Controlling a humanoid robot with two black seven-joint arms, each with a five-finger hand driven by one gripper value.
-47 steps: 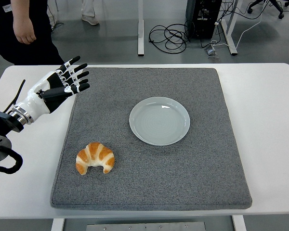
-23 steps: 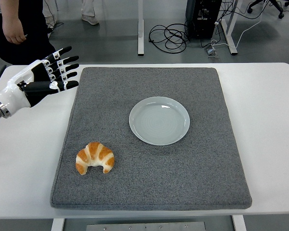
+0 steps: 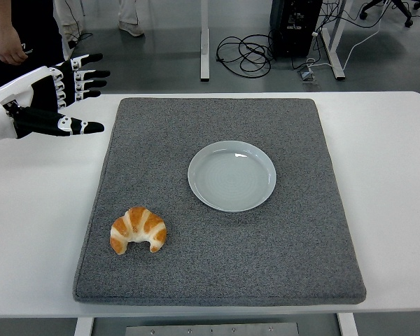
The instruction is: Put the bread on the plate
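Bread (image 3: 138,230), a golden croissant with pale stripes, lies on the near left part of a grey mat (image 3: 224,280) that covers most of the white surface (image 3: 385,175); its curved tips point toward the near edge. Toward the mat's middle, to the right of the croissant and farther away, sits a round pale plate (image 3: 232,175), bare and well apart from the bread; nothing touches either one. At the far left, the left hand (image 3: 52,98) hovers above the surface beside the mat's far left corner, its black-and-white fingers (image 3: 91,73) spread out straight and holding nothing, thumb stretched toward the mat. Behind it, at the top left, a person's hand (image 3: 10,49) and dark clothing show; cables lie on the floor beyond.
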